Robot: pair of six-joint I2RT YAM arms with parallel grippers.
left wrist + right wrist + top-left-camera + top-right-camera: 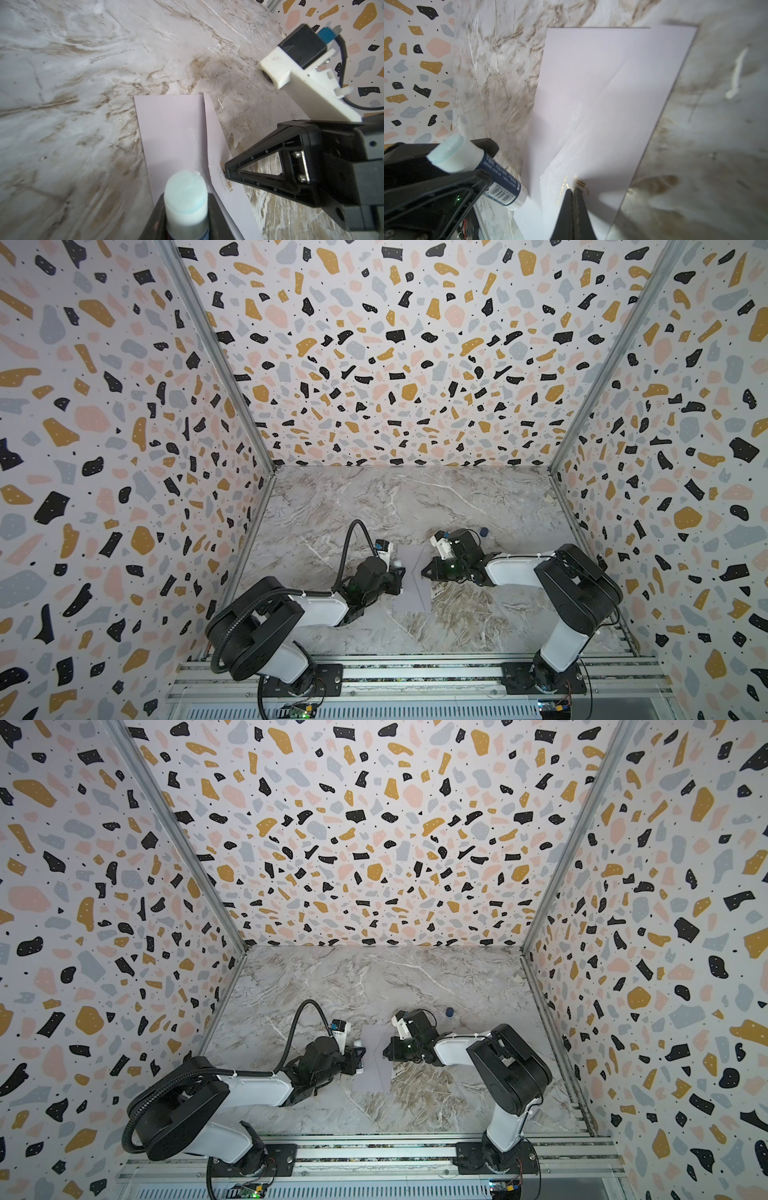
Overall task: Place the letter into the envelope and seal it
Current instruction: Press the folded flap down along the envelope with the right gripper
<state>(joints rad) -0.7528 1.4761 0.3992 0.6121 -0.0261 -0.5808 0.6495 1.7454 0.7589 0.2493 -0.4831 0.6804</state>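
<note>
Lavender-grey paper, the envelope (411, 597) lies flat on the marble desk (374, 506) between the two arms. The left jaws stand partly apart, clamped on an uncapped glue stick (185, 199) held just beside the envelope's left long edge. The right jaws are clenched tight with nothing between them, their tips pressing on the flap (602, 135) beside its gold mark (581, 184). A small dark blue object (483, 531) sits on the desk behind the right arm, well apart.

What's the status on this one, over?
Left gripper shut on glue stick, uncapped. Right gripper shut, tips at envelope flap. Letter not visible. Nothing blocking.
</note>
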